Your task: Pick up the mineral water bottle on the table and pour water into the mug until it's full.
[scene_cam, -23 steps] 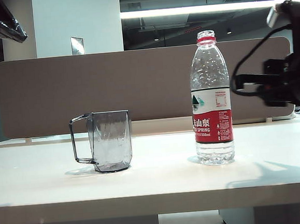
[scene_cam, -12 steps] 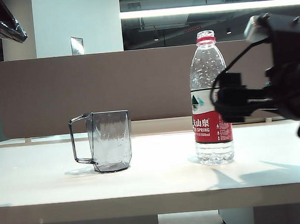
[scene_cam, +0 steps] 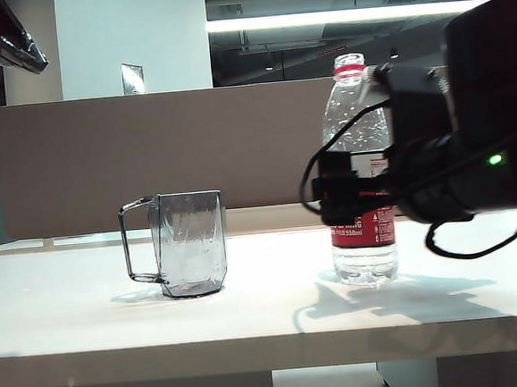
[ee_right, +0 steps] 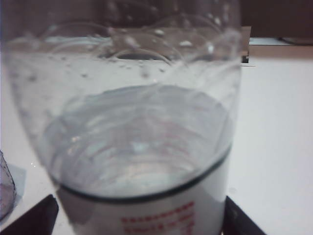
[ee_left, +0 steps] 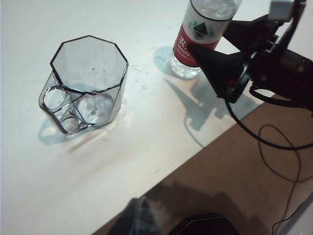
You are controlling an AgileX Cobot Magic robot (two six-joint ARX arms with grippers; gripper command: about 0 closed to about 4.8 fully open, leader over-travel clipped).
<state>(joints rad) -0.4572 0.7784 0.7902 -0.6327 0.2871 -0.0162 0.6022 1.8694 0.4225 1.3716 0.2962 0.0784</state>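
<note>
Right wrist view: the right gripper (ee_right: 137,215) has its fingers (ee_right: 34,218) spread either side of the mineral water bottle (ee_right: 142,127), which stands on the table (scene_cam: 250,311). Exterior view adds the mug (scene_cam: 186,244) well apart (left gripper shut at the top left, well above the table).

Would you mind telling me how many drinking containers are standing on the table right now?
2: the mug left on the table, the mineral water bottle right, between the right gripper's open fingers.

Bottle (scene_cam: 357,163) upright on table (scene_cam: 250,315); grey mug (scene_cam: 187,244) well apart.
</note>
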